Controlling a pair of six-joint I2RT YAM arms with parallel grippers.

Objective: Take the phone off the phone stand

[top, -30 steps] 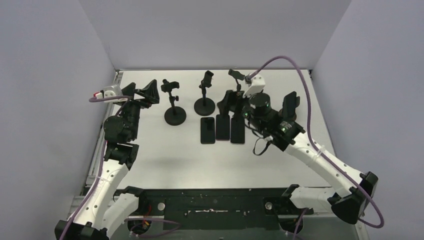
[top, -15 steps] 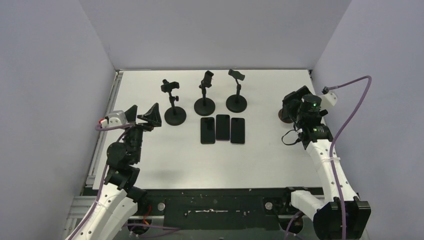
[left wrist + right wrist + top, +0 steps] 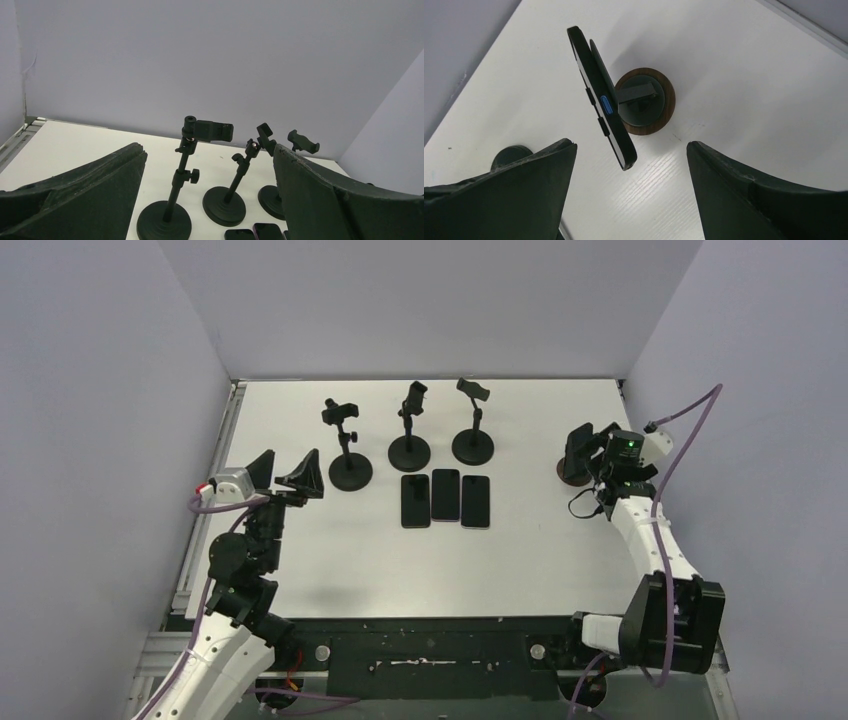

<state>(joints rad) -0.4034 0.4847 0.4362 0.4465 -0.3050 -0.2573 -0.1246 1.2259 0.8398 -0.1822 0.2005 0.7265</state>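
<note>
The phone (image 3: 577, 447) is sitting tilted, edge-on to the wrist camera, on the phone stand (image 3: 570, 473), whose round wooden base is resting on the table (image 3: 520, 560) near its right edge. The right gripper (image 3: 598, 462) is hovering just beside the phone with its fingers (image 3: 514, 195) spread wide. In the right wrist view the phone (image 3: 601, 117) is showing between and beyond the two fingertips, touching neither, and the stand's base (image 3: 646, 102) is lying behind it. A purple cable (image 3: 690, 410) is arching from the right wrist toward the side wall. Well apart to the left, three black stands (image 3: 409, 452) are standing in a row across the far middle of the table, each with a clamp on a thin pole. Just in front of them three dark phones (image 3: 445, 494) are lying flat side by side. One black stand's base (image 3: 511, 152) is peeking past the right gripper's left finger. The left gripper (image 3: 285, 472) is hanging above the table's left side, released and holding nothing, pointing toward the row of stands (image 3: 185, 175).
</note>
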